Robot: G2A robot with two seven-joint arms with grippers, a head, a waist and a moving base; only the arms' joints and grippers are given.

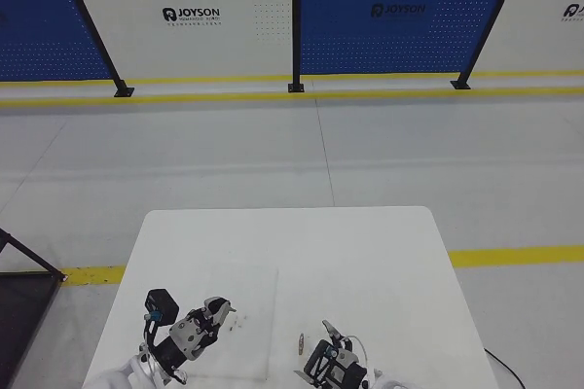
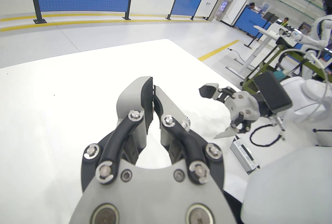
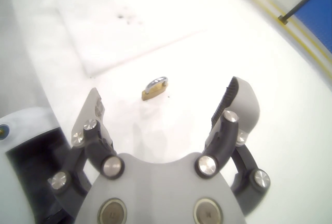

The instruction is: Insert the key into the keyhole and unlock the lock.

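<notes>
Closest in, the left gripper (image 2: 153, 85) is holding its ribbed pads (image 2: 146, 91) pressed together; whether the key is sitting pinched between them I cannot tell. It is hanging over the white table (image 1: 370, 253), above the thin white mat (image 1: 258, 292). The right gripper (image 2: 214, 112) is moving with its fingers spread wide. The brass padlock (image 3: 154, 90) is standing upright on bare tabletop just ahead of that spread. It is sitting between the mat's edge and the gripper, body end down and shackle (image 3: 157, 81) pointing up. The long axis is running roughly across the right gripper's own reach, so the right arm is the nearer one; the left is standing well apart.
</notes>
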